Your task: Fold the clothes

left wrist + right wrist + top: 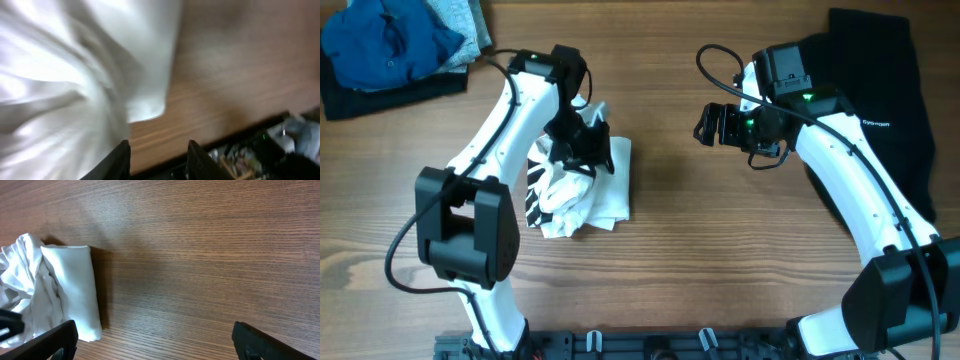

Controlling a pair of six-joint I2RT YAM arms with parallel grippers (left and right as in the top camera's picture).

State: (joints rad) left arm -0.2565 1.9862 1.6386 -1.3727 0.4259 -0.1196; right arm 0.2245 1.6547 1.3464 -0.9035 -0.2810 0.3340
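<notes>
The white T-shirt (595, 195) lies bunched and partly folded on the wooden table left of centre, with its black-and-white striped part (536, 190) at its left edge. My left gripper (582, 150) hovers over the shirt's top; in the left wrist view its fingers (159, 159) are open, with nothing between them and white fabric (75, 75) beside the left finger. My right gripper (712, 125) is open and empty above bare table to the right of the shirt. The right wrist view shows its fingers (155, 342) wide apart and the shirt's folded edge (75, 290) at the left.
A black garment with a small white logo (880, 110) lies at the far right under the right arm. Blue and grey folded garments (390, 45) sit on a dark cloth at the back left. Bare wood (720, 230) lies between the shirt and the right arm.
</notes>
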